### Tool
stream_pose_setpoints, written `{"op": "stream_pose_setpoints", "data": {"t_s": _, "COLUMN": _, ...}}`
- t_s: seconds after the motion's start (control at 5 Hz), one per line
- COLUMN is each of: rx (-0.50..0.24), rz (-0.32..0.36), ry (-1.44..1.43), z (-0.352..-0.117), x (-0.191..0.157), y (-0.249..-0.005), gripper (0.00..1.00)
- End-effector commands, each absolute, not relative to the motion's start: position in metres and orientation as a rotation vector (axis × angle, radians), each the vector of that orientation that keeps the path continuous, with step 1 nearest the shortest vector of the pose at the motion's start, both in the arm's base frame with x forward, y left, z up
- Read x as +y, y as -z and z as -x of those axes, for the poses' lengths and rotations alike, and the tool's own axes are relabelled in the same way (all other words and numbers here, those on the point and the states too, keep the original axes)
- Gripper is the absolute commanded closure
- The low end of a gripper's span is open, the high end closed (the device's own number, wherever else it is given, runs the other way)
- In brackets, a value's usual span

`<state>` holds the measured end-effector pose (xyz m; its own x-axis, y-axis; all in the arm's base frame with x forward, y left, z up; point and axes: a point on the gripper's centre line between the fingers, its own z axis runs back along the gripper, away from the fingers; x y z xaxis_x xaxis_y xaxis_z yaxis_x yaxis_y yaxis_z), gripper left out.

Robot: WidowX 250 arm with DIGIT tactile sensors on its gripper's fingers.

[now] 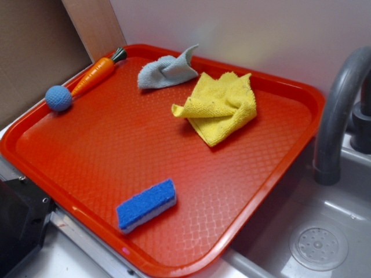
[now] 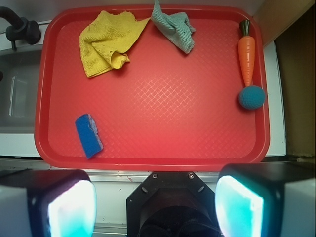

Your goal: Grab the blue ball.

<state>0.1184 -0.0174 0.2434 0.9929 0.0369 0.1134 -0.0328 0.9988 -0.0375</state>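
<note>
The blue ball (image 1: 58, 98) (image 2: 251, 97) is a small fuzzy light-blue sphere resting at the edge of the red tray (image 1: 243, 202) (image 2: 158, 158), touching the tip of a toy carrot (image 1: 95, 74) (image 2: 246, 53). My gripper (image 2: 155, 205) hangs high above the tray's near edge, far from the ball. Its two pale-padded fingers (image 2: 71, 207) stand wide apart with nothing between them. In the exterior view the gripper is out of frame.
On the tray lie a blue-and-white sponge (image 1: 146, 205) (image 2: 89, 135), a crumpled yellow cloth (image 1: 220, 105) (image 2: 108, 43) and a grey cloth (image 1: 168, 70) (image 2: 174, 25). A grey sink (image 1: 324, 231) with a faucet (image 1: 339, 110) borders the tray. A wooden panel (image 1: 93, 23) stands behind the carrot.
</note>
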Motion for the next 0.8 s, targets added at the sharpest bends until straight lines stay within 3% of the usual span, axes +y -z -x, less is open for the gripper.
{"op": "stream_pose_setpoints", "data": {"t_s": 0.0, "rx": -0.114, "rz": 0.036, "ry": -0.035, "z": -0.118, "x": -0.017, "y": -0.243, "gripper": 0.00}}
{"op": "stream_pose_setpoints", "data": {"t_s": 0.2, "rx": -0.151, "rz": -0.083, "ry": -0.044, "z": -0.160, "x": 0.003, "y": -0.204, "gripper": 0.00}}
{"op": "stream_pose_setpoints", "data": {"t_s": 0.4, "rx": -0.203, "rz": -0.126, "ry": 0.208, "z": -0.193, "x": 0.019, "y": -0.168, "gripper": 0.00}}
{"op": "stream_pose_setpoints", "data": {"t_s": 0.6, "rx": -0.125, "rz": -0.222, "ry": 0.269, "z": -0.201, "x": 0.054, "y": -0.126, "gripper": 0.00}}
